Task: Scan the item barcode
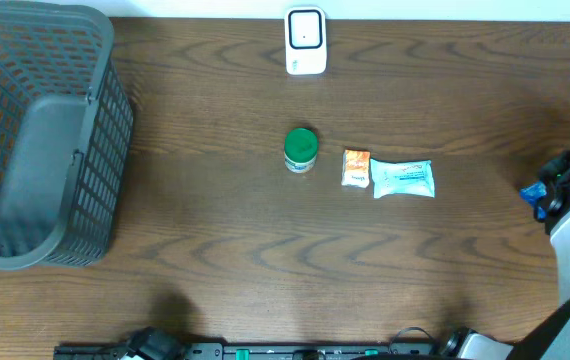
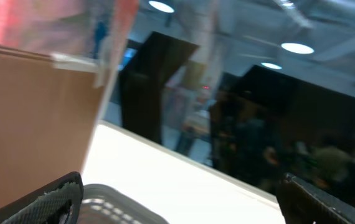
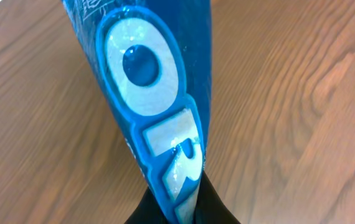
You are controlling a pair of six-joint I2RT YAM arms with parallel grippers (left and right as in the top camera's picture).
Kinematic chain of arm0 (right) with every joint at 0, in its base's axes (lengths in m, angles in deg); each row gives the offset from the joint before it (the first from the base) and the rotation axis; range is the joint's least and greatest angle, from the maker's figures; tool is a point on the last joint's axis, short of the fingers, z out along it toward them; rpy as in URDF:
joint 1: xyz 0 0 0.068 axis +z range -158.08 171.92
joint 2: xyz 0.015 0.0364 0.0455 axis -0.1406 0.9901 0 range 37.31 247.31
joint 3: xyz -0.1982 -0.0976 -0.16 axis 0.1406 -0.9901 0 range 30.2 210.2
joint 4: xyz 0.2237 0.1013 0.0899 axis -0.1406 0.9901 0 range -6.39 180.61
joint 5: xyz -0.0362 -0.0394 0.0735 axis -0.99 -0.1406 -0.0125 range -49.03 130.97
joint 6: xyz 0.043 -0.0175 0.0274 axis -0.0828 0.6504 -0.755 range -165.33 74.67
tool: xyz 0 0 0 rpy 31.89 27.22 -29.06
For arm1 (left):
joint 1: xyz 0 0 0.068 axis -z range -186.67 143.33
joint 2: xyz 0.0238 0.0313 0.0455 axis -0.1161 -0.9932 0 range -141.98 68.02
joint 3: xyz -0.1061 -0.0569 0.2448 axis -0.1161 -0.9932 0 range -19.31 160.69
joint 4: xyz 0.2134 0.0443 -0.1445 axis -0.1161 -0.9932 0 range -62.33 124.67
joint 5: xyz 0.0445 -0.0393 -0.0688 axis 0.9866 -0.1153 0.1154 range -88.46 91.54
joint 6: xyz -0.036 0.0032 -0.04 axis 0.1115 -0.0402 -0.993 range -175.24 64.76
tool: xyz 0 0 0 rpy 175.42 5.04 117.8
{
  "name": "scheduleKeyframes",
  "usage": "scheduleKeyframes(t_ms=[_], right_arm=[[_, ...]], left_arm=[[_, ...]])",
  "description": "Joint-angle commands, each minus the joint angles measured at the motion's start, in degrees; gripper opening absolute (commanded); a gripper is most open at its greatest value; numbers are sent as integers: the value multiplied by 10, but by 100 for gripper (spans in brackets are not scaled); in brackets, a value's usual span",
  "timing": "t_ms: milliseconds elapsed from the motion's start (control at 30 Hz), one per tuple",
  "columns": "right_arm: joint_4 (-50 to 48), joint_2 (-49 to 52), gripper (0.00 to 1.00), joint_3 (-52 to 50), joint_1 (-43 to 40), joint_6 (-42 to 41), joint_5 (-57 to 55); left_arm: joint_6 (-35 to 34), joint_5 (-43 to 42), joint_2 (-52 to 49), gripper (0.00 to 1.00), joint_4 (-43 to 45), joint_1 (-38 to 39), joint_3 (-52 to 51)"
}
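Glossy plastic packet (image 3: 159,87), matt wood-grain table (image 1: 215,250)

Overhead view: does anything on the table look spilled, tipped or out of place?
Nothing stands out. The green-lidded jar stands upright, the orange sachet and white packet lie flat beside it, nothing spilled. The right tool pinches a blue packet.

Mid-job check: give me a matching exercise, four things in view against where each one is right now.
Things:
1. basket
2. scanner
3. green-lidded jar
4. blue packet

Places:
A. middle of the table
B. clamped in the jaws of the right gripper
C. left end of the table
D. far edge, centre

Pairs: 1-C, 2-D, 3-A, 4-B
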Motion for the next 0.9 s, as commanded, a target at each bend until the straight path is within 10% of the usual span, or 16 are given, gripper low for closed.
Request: scheduleKeyframes(t_ms=[0,500,533,600,667,867], right_arm=[[-53,57,1,4,-34,31,-9],[-39,344,1,233,-107,97,-8],[-25,345,8,248,-110,100,-8],[14,340,67,289,-117,113,-8],[57,332,98,324,-119,121,-8],[236,299,99,429,-107,120,71]], left_arm=[[-40,81,-2,99,10,-33,-8],[-40,298,-3,98,12,-60,-8],[-40,298,-3,98,12,-60,-8],[-40,298,-3,98,12,-60,-8],[-31,298,-3,98,12,-60,-8],[-7,298,-5,98,83,-60,-8]])
